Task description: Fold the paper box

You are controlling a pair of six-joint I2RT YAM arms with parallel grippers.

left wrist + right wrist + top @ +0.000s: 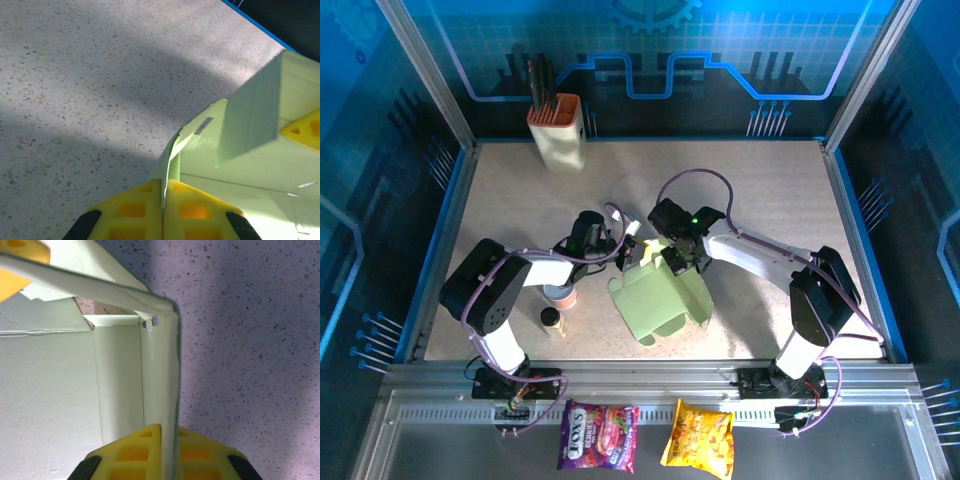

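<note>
Top view: the pale green paper box sits mid-surface, half-formed with loose flaps, far end caught between both arms. Left wrist: left fingers pinch a thin wall edge, probably steadying it. Right wrist: right fingers clamp another wall, likely keeping that corner crease square.
</note>
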